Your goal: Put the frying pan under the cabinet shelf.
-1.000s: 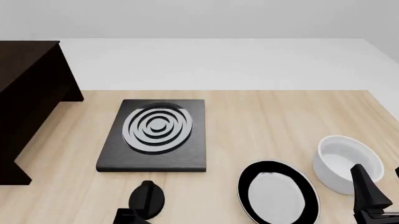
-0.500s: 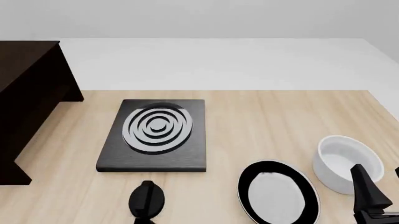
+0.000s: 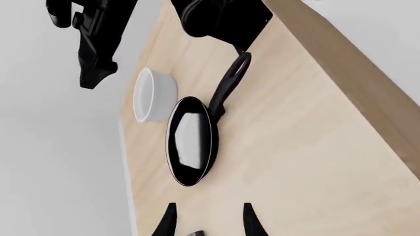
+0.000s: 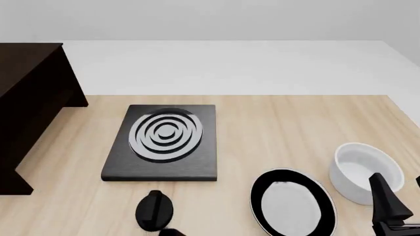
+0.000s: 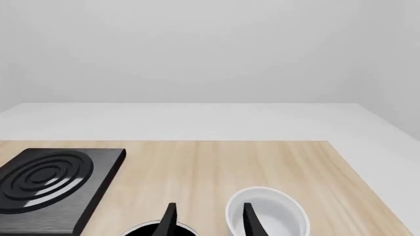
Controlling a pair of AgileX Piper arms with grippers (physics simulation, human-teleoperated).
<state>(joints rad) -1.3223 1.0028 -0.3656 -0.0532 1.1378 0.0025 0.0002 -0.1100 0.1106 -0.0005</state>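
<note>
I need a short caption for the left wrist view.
Open left gripper faces the frying pan beside the white bowl.

A mock kitchen, rendered in a simulator — flat, textureless grey-white surroundings give that away. On the light wooden table (image 4: 276, 123) sits a black stove plate (image 4: 163, 141) with grey rings, a frying pan (image 4: 292, 206), a white bowl (image 4: 364, 169) — and a dark cabinet (image 4: 29, 105) stands at the left.
</note>
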